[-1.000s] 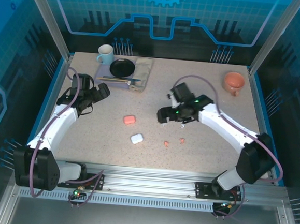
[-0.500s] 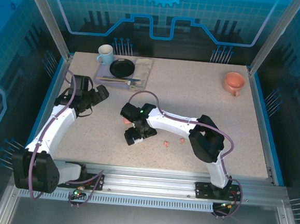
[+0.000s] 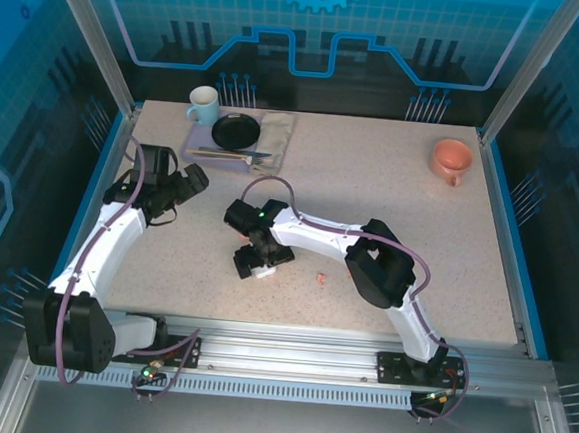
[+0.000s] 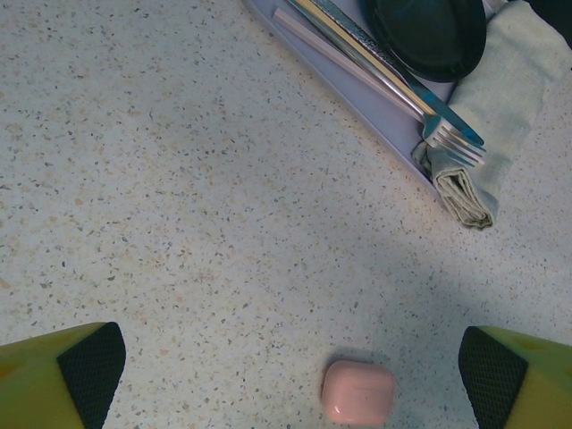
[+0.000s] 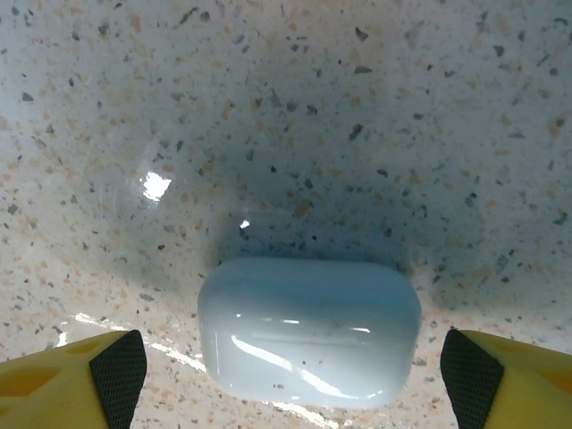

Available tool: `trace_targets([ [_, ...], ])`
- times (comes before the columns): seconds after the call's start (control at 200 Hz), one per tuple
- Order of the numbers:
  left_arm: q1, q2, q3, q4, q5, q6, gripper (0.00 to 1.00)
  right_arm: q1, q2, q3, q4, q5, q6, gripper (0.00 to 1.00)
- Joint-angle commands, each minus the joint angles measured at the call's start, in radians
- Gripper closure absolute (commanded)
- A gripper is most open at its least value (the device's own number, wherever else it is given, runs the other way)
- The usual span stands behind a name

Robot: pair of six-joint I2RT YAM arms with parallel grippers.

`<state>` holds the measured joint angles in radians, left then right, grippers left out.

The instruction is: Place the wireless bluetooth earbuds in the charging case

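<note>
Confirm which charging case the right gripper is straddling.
The white case lies between the right gripper's open fingers; the pink case sits apart, untouched.

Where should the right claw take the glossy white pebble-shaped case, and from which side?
Probably from straight above: the glossy white pebble-shaped case lies flat, and the open right claw straddles its two rounded ends. Close on those ends at mid-height.

The overhead camera looked down over the table (image 3: pixel 392 194); the right wrist camera hung close above the shared white case (image 5: pixel 308 331).
</note>
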<state>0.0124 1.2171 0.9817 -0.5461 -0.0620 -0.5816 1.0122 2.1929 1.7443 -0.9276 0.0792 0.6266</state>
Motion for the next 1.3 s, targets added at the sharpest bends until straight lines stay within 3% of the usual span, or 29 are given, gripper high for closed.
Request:
trace_targets([
  [0.0,0.010,-0.009,0.042,-0.016,0.023,0.000,0.01,0.005,0.026,0.030,-0.045,0.025,0.041,0.12],
  [0.76,0.022,-0.017,0.020,0.016,0.048,-0.009,0.01,0.012,0.093,0.074,-0.071,0.057,0.096,0.21],
  [1.296,0.023,-0.018,0.022,0.017,0.083,-0.014,0.01,0.006,0.046,0.063,-0.075,0.092,0.118,0.35],
])
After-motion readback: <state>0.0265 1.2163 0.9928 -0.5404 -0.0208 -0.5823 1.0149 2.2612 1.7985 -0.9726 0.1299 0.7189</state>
